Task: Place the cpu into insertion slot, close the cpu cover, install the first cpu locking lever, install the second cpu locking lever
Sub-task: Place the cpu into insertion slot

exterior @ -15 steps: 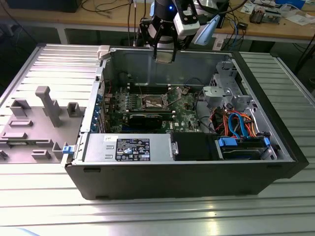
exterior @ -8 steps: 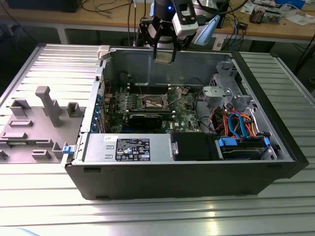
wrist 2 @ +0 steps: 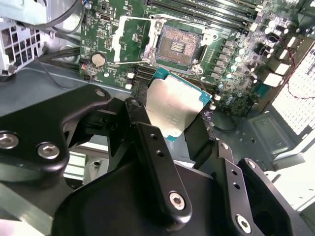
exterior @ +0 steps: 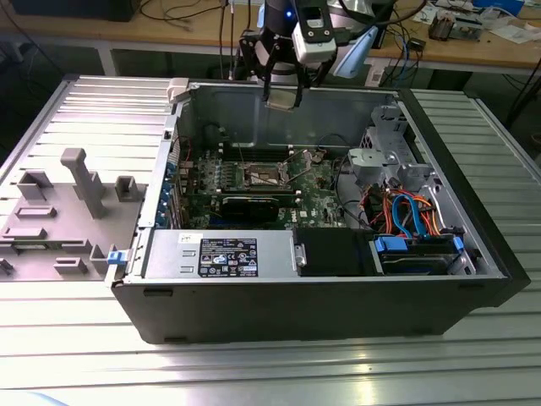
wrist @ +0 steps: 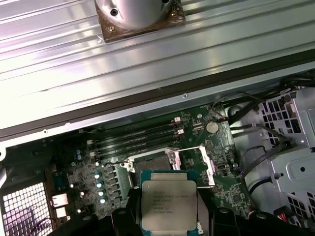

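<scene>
My gripper [exterior: 283, 95] hangs above the far wall of the open computer case, shut on the cpu [exterior: 282, 96]. In both wrist views the cpu [wrist 2: 173, 109] [wrist: 169, 202] is a flat silver-grey square with a green rim, pinched by its edges between the black fingers [wrist 2: 142, 125]. On the green motherboard [exterior: 317, 199] lies the insertion slot [wrist 2: 178, 44] [exterior: 265, 176], well below the chip, its dark centre bare. The cpu cover [wrist 2: 129, 38] lies flipped open beside the slot. In the first wrist view the cpu hides part of the slot [wrist: 152, 164].
A black graphics card [exterior: 254, 205] lies in front of the slot. The power supply [exterior: 218, 254] sits at the case's near side, and a drive cage with blue and orange cables [exterior: 410, 216] stands at the exterior view's right. A grey fixture tray [exterior: 59, 211] rests outside the case.
</scene>
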`<state>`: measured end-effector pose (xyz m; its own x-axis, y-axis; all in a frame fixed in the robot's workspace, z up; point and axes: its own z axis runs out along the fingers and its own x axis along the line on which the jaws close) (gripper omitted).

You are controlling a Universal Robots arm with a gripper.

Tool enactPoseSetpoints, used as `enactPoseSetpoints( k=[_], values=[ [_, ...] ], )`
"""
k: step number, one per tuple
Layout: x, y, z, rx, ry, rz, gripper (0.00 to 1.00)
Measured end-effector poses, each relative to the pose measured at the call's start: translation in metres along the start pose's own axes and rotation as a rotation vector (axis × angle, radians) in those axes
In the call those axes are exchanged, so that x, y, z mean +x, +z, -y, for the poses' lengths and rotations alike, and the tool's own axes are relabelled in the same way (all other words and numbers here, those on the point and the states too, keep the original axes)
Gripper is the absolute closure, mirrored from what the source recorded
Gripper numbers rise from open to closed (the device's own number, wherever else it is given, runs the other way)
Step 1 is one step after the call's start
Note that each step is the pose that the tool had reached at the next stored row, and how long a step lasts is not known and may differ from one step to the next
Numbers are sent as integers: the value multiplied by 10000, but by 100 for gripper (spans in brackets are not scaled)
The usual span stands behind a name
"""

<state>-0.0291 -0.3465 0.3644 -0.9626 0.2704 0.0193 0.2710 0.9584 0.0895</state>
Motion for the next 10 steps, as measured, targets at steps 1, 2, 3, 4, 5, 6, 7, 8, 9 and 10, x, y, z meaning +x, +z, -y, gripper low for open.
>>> enactPoseSetpoints(
  k=[1, 2, 3, 4, 5, 6, 7, 8, 9, 10],
  values=[
    [0, 3, 0, -2, 170, 15, 46],
    [0, 5, 1, -3, 293, 26, 46],
    [0, 10, 1, -8, 526, 47, 46],
    [0, 13, 1, -9, 720, 65, 46],
    [0, 16, 2, -9, 793, 73, 46],
    [-2, 19, 2, -7, 859, 79, 46],
    [-3, 22, 6, -7, 899, 83, 46],
    [-4, 25, 8, -6, 932, 87, 46],
    [-5, 31, 8, 3, 1087, 105, 46],
    [-6, 34, 9, 2, 1316, 125, 46]
  ],
)
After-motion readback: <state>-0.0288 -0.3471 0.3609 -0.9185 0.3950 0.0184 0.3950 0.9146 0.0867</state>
